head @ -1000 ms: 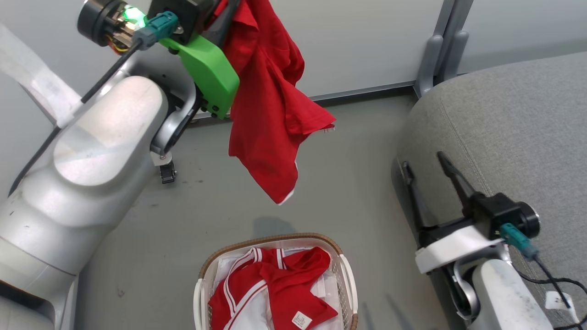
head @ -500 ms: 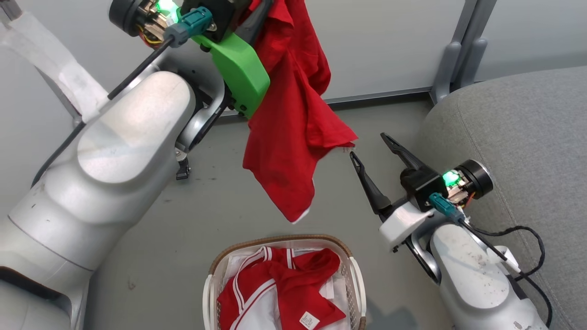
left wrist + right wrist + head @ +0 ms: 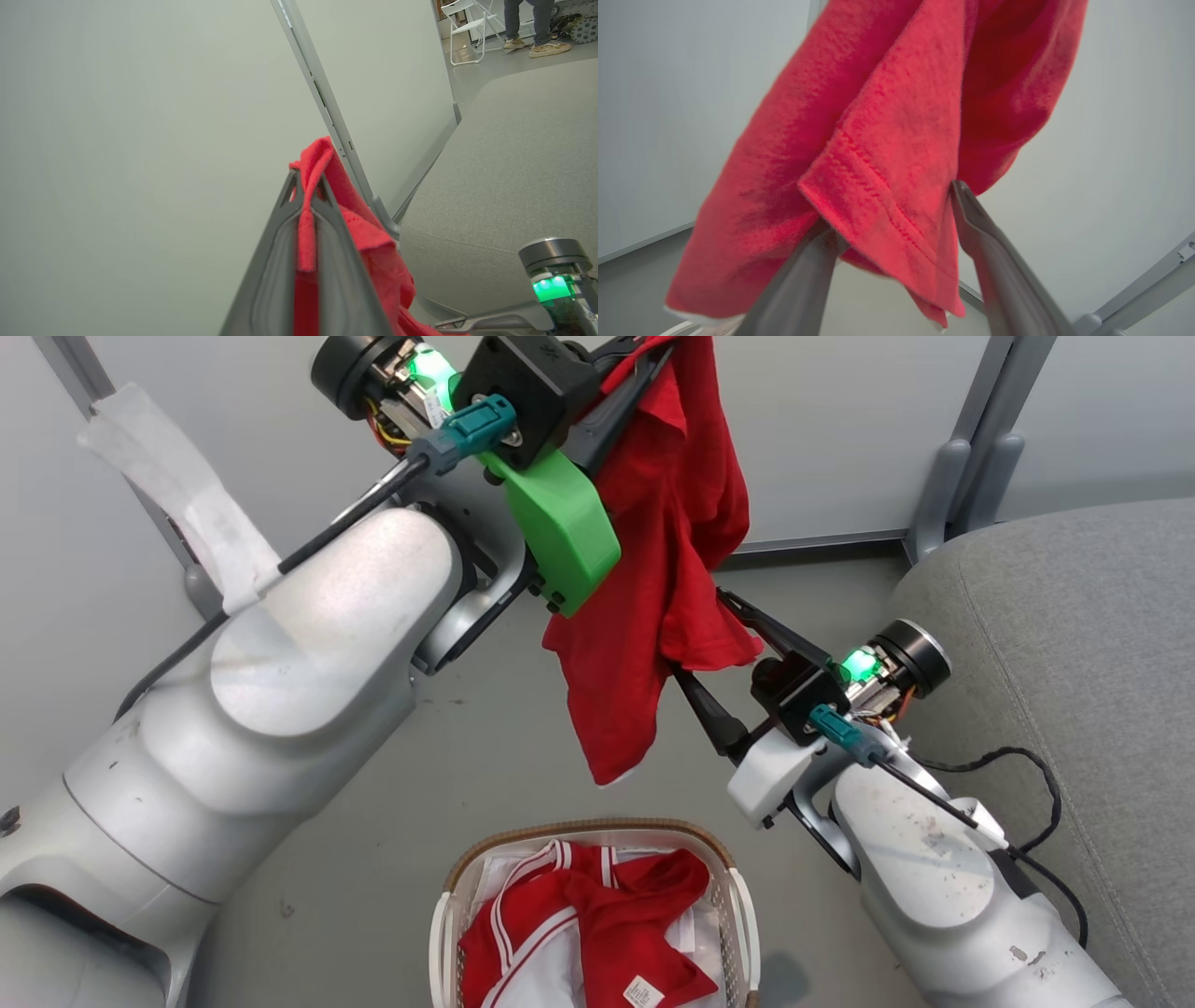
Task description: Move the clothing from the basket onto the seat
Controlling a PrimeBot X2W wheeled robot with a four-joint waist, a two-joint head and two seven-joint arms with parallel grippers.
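Note:
High above the floor, my left gripper (image 3: pixel 644 359) is shut on the top of a plain red T-shirt (image 3: pixel 653 597), part of the clothing. The left wrist view shows the left gripper (image 3: pixel 306 179) pinching a fold of the T-shirt (image 3: pixel 322 161). My right gripper (image 3: pixel 700 635) stands open around the shirt's hanging sleeve. In the right wrist view the sleeve hem (image 3: pixel 887 186) lies between my open fingers (image 3: pixel 994 261). A red garment with white stripes (image 3: pixel 551 933) lies in the basket (image 3: pixel 579 826) below. The grey seat (image 3: pixel 1074 644) is at the right.
A pale partition wall (image 3: pixel 840 429) with a grey post (image 3: pixel 971 439) stands behind the arms. Grey floor (image 3: pixel 448 747) surrounds the basket. In the left wrist view a person's legs (image 3: pixel 528 23) and a white folding chair (image 3: pixel 467 28) are far beyond the seat.
The head camera has shifted. My right gripper has swung from beside the seat up and left to the hanging shirt, and the sleeve now lies between its open fingers. The left gripper keeps its hold.

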